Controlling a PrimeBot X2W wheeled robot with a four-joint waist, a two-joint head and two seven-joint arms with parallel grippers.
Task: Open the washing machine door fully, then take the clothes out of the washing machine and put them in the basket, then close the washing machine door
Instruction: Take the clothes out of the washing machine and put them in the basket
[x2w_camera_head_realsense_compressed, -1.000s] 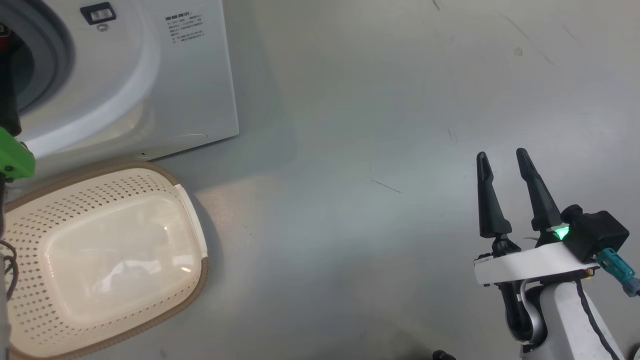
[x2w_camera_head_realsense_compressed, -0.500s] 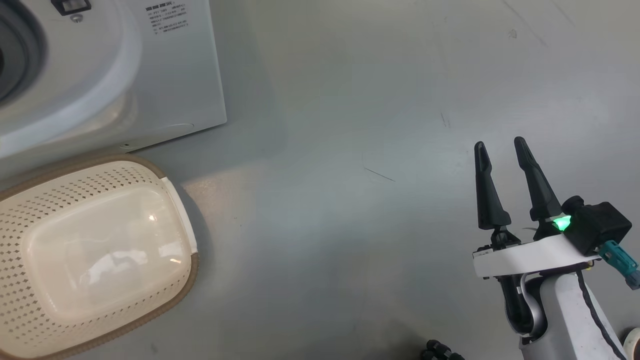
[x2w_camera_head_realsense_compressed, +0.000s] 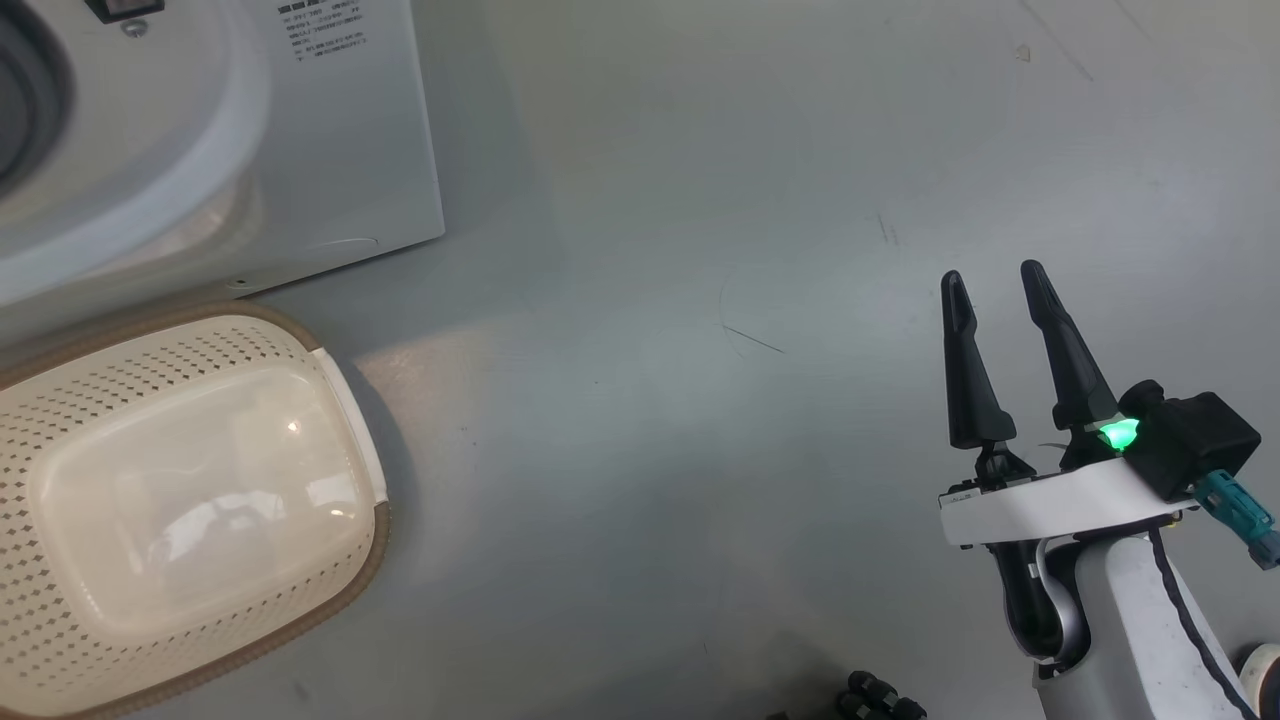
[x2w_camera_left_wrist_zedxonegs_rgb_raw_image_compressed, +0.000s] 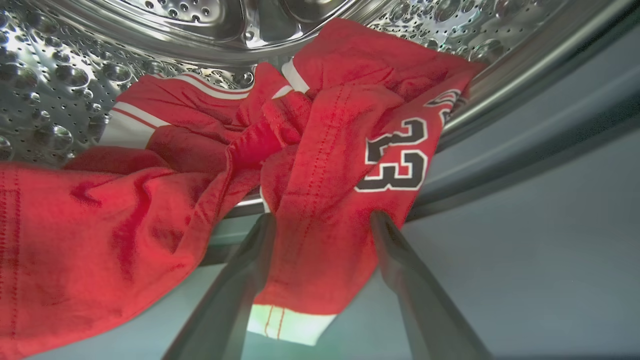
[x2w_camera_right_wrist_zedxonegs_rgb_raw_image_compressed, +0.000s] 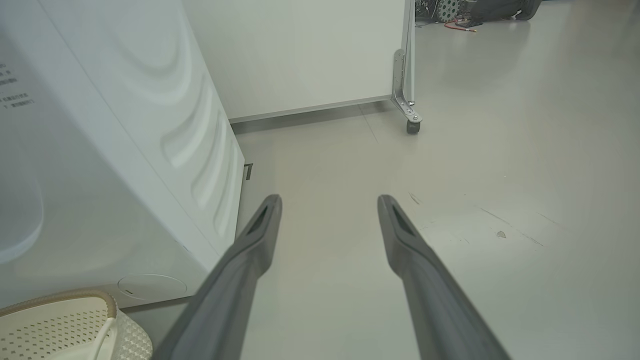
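Left wrist view: the left gripper (x2w_camera_left_wrist_zedxonegs_rgb_raw_image_compressed: 322, 218) stood wide around a fold of the clothes (x2w_camera_left_wrist_zedxonegs_rgb_raw_image_compressed: 320, 150) in the washing machine (x2w_camera_left_wrist_zedxonegs_rgb_raw_image_compressed: 200, 15); the right gripper (x2w_camera_head_realsense_compressed: 990, 274) gaped over the floor (x2w_camera_head_realsense_compressed: 650, 420)

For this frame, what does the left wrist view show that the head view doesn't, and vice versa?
Left wrist view: bright red jersey clothes with white stripes and a black 23, lying in the perforated steel drum; a fold hangs within the open left end effector. Head view: the cream perforated plastic basket with a brown rim, empty, and the open right end effector above the grey floor. Both: the white washing machine, its grey rubber gasket in each.
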